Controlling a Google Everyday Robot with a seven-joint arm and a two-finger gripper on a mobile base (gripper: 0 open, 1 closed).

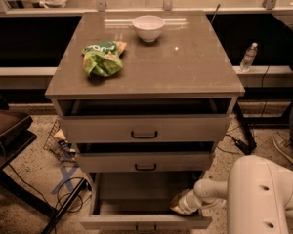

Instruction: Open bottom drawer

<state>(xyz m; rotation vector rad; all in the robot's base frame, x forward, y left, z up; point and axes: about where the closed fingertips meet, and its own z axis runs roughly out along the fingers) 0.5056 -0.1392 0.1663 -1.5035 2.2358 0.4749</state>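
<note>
On cabinet top (185, 67): bowl (148, 27) at 12 o'clock, bag (103, 58) toward 9 o'clock. Below, top drawer (144, 128), then middle drawer (145, 162), then bottom drawer (136, 222) sticking out furthest. The gripper (178, 206) sits inside bottom drawer, 4 o'clock corner. The bottle (248, 57) stands on ledge (263, 71), 2 o'clock from cabinet.

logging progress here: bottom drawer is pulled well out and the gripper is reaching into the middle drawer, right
Not quite. The bottom drawer is pulled well out, but the gripper is low inside that same drawer, near its right front corner, not in the middle drawer above it. The camera view shows this.
</note>
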